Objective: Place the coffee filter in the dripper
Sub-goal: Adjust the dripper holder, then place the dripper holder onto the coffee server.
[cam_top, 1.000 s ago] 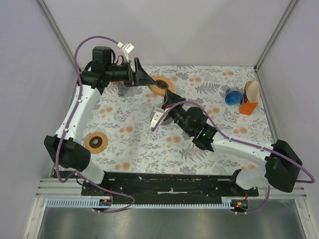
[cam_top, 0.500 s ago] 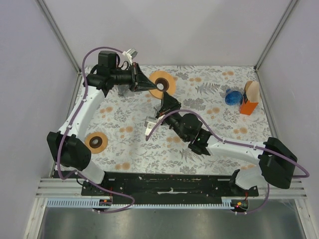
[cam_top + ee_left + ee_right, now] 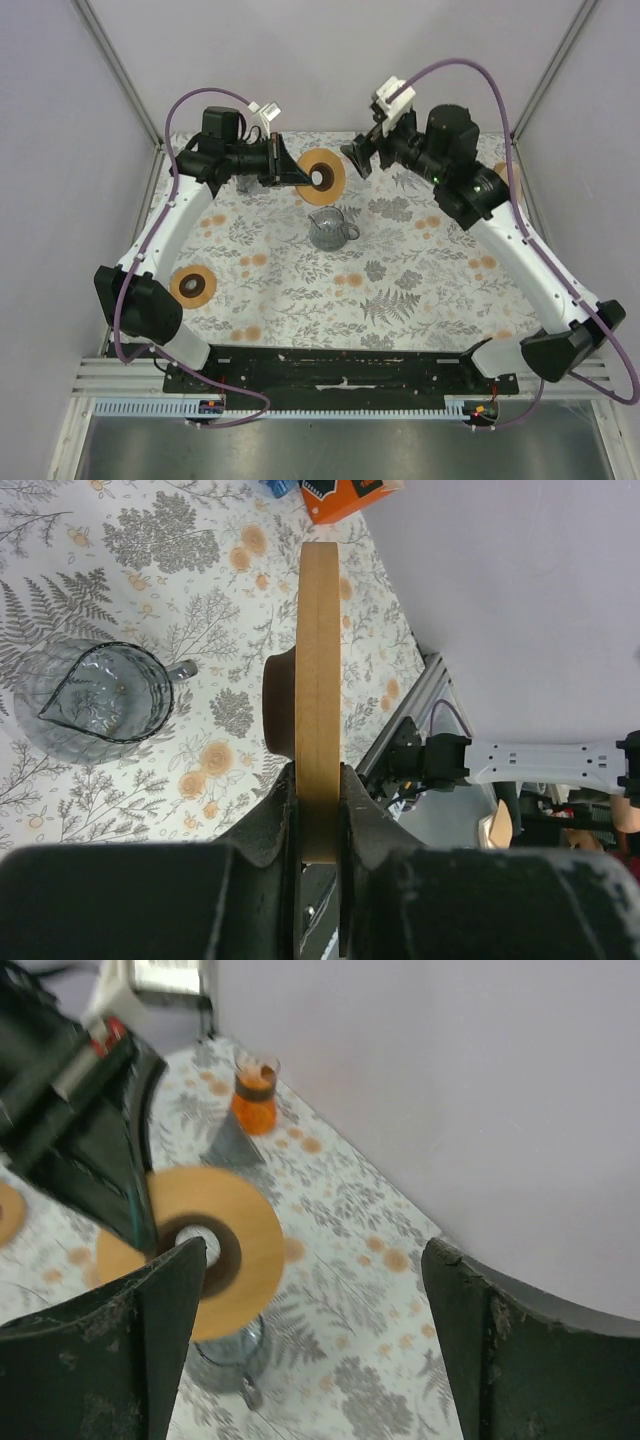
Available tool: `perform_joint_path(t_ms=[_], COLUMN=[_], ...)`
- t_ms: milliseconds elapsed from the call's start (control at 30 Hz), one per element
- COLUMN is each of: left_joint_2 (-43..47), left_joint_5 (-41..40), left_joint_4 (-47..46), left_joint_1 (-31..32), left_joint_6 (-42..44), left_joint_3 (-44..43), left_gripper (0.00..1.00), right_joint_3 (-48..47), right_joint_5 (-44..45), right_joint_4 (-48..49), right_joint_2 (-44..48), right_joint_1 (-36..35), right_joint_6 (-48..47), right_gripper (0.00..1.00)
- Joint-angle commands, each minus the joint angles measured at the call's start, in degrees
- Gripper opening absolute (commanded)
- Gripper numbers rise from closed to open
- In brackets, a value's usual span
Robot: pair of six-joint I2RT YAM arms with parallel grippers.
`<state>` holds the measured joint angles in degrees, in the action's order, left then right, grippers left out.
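Note:
My left gripper [image 3: 298, 172] [image 3: 320, 800] is shut on the rim of a round wooden disc [image 3: 322, 173] [image 3: 320, 660] with a dark hub and a centre hole. It holds the disc on edge above the back of the table. A glass carafe [image 3: 329, 228] [image 3: 92, 698] stands on the cloth just in front of it. My right gripper [image 3: 357, 160] [image 3: 310, 1290] hangs open and empty in the air, facing the disc [image 3: 200, 1245]. The orange filter holder [image 3: 350, 495] and a sliver of the blue dripper [image 3: 283, 485] show at the left wrist view's top edge. My right arm hides the coffee filter.
A second wooden disc [image 3: 193, 286] lies near the table's left front. An orange-filled glass [image 3: 255, 1092] and a grey cone [image 3: 232, 1140] stand at the back left, behind my left arm. Flowered cloth [image 3: 400, 290] covers the table; walls close three sides.
My right gripper let go of the wooden disc in the air, opened, and swung up and back to the right. My left gripper closed on the disc and held it on edge.

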<state>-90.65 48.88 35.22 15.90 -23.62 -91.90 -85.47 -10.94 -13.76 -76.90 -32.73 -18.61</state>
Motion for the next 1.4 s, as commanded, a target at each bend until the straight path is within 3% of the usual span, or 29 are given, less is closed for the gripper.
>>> perform_joint_path(t_ms=[0,133,433,700,800,933,967,1033,1100,1267,1367], left_joint_2=[1.35,1.97,1.62,2.06,1.97,1.71,1.62,1.18,0.57,-0.4,-0.32], left_joint_5=[-1.42,-1.16,1.12,4.9,4.99,2.89,1.23,-4.03,-9.4,-16.53,-18.73], left_joint_4=[0.55,0.55,0.55,-0.24,-0.42,-0.33,0.02,1.42,2.91,6.44,6.53], left_joint_1=[1.06,1.06,1.32,1.41,1.5,1.15,0.71,-0.43,-2.53,-8.59,-10.45], left_joint_6=[4.98,4.9,4.28,2.96,2.87,3.66,4.27,6.38,8.49,13.33,14.03], left_joint_3=[-0.48,-0.39,-0.65,-0.56,-0.3,-0.04,-0.3,-1.44,-2.75,-6.19,-5.49], left_gripper=[0.02,0.02,0.02,0.02,0.02,0.03,0.22,0.63,0.86,0.9,0.91], right_joint_3=[-14.0,-15.69,-16.22,-18.85,-19.29,-19.38,-19.38,-19.73,-22.18,-28.34,-29.4], right_joint_5=[-4.18,-5.4,-4.1,-3.92,-3.3,-0.76,0.29,0.74,0.31,5.39,4.79], right_joint_4=[-15.84,-16.92,-17.53,-17.53,-17.27,-17.18,-17.79,-20.24,-25.32,-37.81,-39.15], right_joint_2=[-9.83,-13.18,-16.96,-21.71,-22.32,-22.24,-22.24,-23.02,-25.47,-35.05,-38.05], right_joint_1=[-0.32,-0.32,-0.32,-0.32,-0.32,-0.4,-0.32,-0.14,0.21,0.65,0.65], right_joint_6=[15.44,14.92,12.9,12.9,13.42,14.39,14.39,13.78,12.9,10.35,9.65], right_gripper=[0.93,0.86,0.89,0.76,0.54,0.12,0.0,0.0,0.0,0.0,0.06])
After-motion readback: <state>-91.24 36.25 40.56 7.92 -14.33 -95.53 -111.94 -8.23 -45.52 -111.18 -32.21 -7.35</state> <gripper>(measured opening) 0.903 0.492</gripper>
